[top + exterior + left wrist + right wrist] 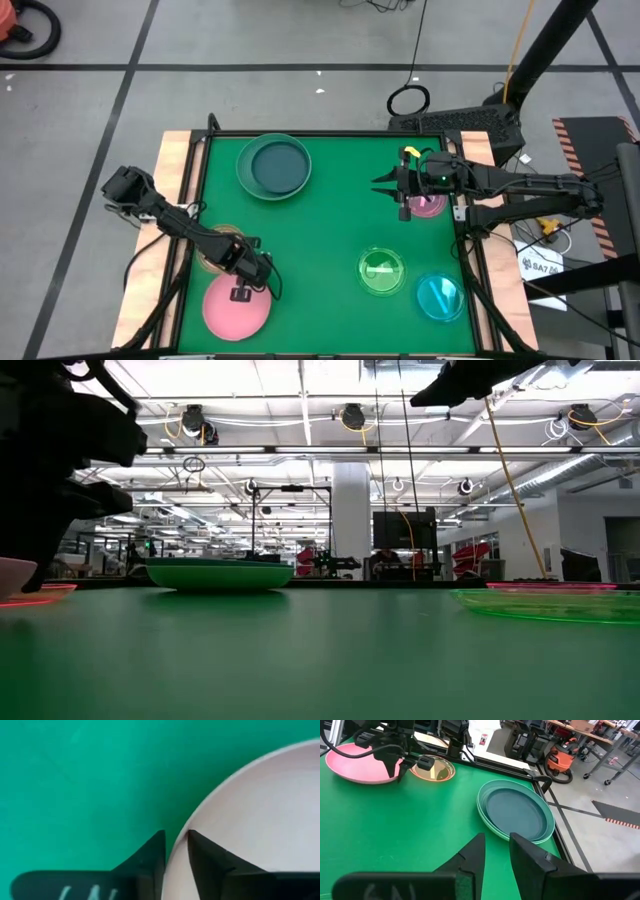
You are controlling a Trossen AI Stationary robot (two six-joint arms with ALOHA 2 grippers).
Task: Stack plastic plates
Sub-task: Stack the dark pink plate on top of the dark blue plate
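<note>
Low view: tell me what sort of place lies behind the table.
Probably a large workshop or robotics lab: open ceiling with hanging lamps, a white pillar, and rows of benches and racks. The right wrist view adds a shop vacuum.

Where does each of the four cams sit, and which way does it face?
High: overhead, straight down on the table; both arms show.
Low: table height, level toward the room; arms enter from above.
Left wrist: on the left gripper, jaws straddling the pink plate rim.
Right wrist: on the raised right gripper, facing the left arm.
Shared: high and right wrist both show the pink plate and the green-teal stack.
</note>
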